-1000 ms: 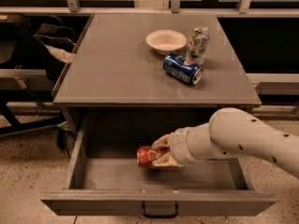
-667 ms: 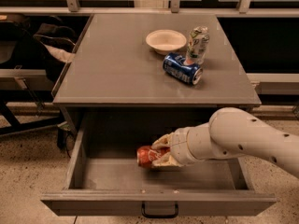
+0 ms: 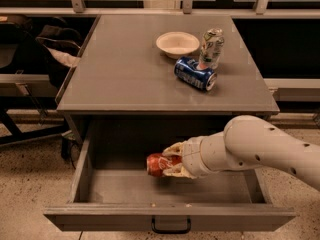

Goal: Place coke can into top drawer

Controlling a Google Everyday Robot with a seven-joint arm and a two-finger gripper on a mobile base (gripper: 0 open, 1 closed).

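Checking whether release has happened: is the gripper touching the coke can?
Touching. The camera view shows the gripper with fingers opening around the coke can inside the open top drawer.

- Office-like room: speckled floor (image 3: pixel 30 184) lower left, grey tabletop (image 3: pixel 125 69), metal window rail (image 3: pixel 150 12) along the top.
- Gripper (image 3: pixel 169 161) in the top drawer (image 3: pixel 170 218), fingers (image 3: pixel 173 148) opening around the coke can (image 3: pixel 156 165).

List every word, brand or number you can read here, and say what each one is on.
No text is clear enough to quote.
coke can, being released by the hand inside the top drawer: white script, too blurred to read.
blue can, lying on the tabletop: pale markings, unreadable.
green-and-white can, upright beside it: dark markings, unreadable.
bowl: no text.
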